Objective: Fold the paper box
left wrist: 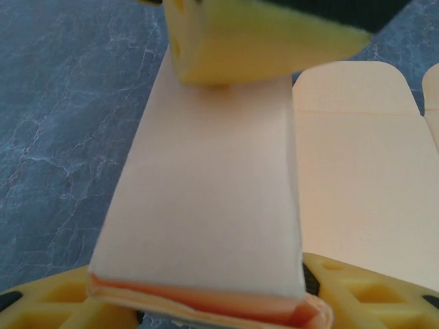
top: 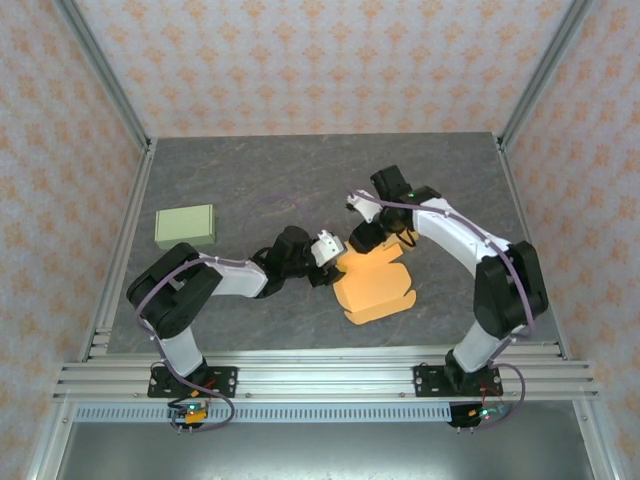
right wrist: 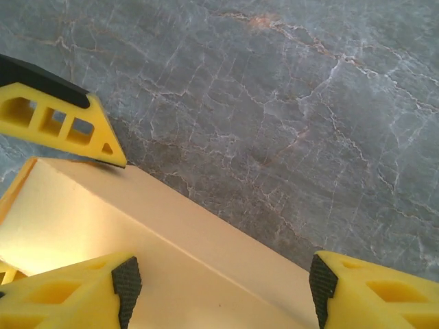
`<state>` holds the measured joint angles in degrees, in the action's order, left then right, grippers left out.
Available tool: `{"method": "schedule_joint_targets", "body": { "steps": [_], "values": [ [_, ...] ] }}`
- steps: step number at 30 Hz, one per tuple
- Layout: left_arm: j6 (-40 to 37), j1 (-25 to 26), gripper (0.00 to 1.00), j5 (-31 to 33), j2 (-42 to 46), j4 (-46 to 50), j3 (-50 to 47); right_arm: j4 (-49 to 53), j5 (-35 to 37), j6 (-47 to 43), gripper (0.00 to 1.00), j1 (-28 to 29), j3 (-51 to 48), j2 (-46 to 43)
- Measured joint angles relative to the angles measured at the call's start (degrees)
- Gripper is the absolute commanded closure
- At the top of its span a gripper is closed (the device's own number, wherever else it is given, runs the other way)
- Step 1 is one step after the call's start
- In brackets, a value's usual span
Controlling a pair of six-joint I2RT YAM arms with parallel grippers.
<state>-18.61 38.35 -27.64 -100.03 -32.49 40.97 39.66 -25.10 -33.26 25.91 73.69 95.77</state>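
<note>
We judge paper box [top: 375,285] light, floppy (creases easily); hold near folds. Left tool [left wrist: 219,305] straddles flap [left wrist: 206,192], grip unclear; right tool [right wrist: 223,277] open.

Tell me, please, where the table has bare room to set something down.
Free: the far table strip beyond both arms, and the near strip between the paper box and the front edge. Crowded: the centre, where both arms meet at the box.

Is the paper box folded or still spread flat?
Partly folded: one panel doubled over at the left tool; rest of box lies flat.
</note>
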Motion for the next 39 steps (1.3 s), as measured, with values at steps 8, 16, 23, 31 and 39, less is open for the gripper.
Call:
{"method": "schedule_joint_targets", "body": {
  "steps": [8,16,23,31,39],
  "values": [
    [-0.09,0.68,0.58,1.70,-0.87,-1.03,0.33,3.74,1.11,-4.31,0.32,1.18,3.28,2.67],
    [-1.03,1.55,0.66,3.87,-1.81,-2.19,0.70,2.75,1.14,-4.55,0.32,1.20,1.29,1.07],
    [-0.81,2.36,0.35,5.44,-2.78,-3.89,1.01,1.92,-0.63,-4.44,0.34,1.03,0.09,0.26],
    [-0.87,2.36,0.18,5.84,-2.97,-5.92,-0.96,1.46,-3.91,-7.78,0.37,0.96,0.00,1.07],
    [-0.98,0.87,0.52,3.91,-2.45,-6.10,-1.99,1.51,-9.09,-12.33,0.39,0.87,0.15,2.23]
  ]
}}
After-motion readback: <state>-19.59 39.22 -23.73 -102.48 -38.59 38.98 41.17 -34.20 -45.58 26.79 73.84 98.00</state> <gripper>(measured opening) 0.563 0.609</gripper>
